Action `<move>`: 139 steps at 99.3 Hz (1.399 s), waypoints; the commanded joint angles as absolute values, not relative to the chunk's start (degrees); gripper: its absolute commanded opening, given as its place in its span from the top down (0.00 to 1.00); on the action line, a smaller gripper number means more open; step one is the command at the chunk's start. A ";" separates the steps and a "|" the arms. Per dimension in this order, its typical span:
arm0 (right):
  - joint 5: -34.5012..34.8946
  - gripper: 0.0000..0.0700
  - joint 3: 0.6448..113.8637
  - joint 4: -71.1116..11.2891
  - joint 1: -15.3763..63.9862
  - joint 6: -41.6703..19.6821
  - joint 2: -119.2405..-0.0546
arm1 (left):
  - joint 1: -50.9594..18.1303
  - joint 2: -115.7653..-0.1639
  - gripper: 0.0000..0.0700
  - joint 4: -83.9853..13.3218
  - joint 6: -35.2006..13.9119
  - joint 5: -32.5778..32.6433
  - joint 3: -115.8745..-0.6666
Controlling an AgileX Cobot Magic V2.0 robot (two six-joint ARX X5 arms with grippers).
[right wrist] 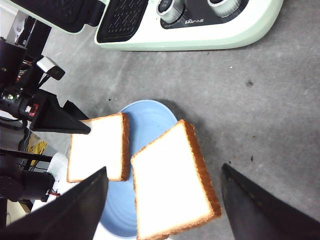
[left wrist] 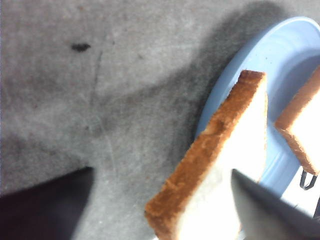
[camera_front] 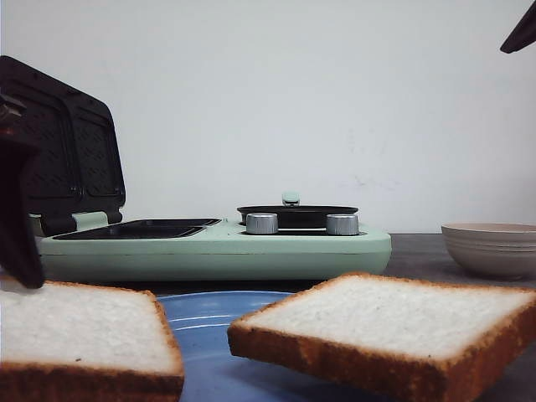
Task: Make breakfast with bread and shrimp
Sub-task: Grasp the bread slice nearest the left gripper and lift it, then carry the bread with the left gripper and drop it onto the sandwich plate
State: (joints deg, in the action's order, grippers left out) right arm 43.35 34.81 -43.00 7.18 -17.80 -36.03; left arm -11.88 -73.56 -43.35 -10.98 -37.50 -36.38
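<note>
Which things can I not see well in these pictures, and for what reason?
- Shrimp: in no view.
- Bowl contents: front view is too low to see over the rim.
- Small pan on the breakfast maker: inside hidden, same reason.
- Left gripper: fingers cut by the frame edge; one lies on the left bread slice; grip unclear.
- Blue plate: mostly covered by both slices, including the right bread slice.

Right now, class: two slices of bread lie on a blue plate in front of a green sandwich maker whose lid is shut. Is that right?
Not quite. The sandwich maker has its lid open, raised at the left with the ridged plates showing; the front view shows it. The rest stands: two slices of bread lie on the blue plate in front of it.
</note>
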 commanded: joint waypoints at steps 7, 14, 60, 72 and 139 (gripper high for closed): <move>43.51 0.37 35.75 -42.44 7.42 -16.80 -36.21 | -12.08 -74.26 0.87 -42.37 -9.96 -37.82 -37.19; 43.51 0.37 35.75 -42.46 7.42 -16.56 -36.21 | -12.08 -74.26 0.98 -42.24 -9.39 -38.98 -37.19; 43.51 0.37 35.75 -42.46 7.42 -16.45 -36.21 | -12.08 -71.22 1.00 -42.68 -9.52 -45.54 -45.43; 43.51 0.37 35.75 -42.46 7.42 -16.43 -36.21 | -12.08 -69.87 1.00 -42.50 -9.80 -45.52 -50.15; 43.46 0.37 35.75 -40.47 7.60 -16.01 -36.25 | -13.47 -72.99 1.00 -22.52 -15.86 -14.52 -76.25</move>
State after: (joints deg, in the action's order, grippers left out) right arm 43.33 34.81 -41.50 7.18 -16.73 -36.03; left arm -12.67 -70.85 -24.47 -15.86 -17.37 -74.41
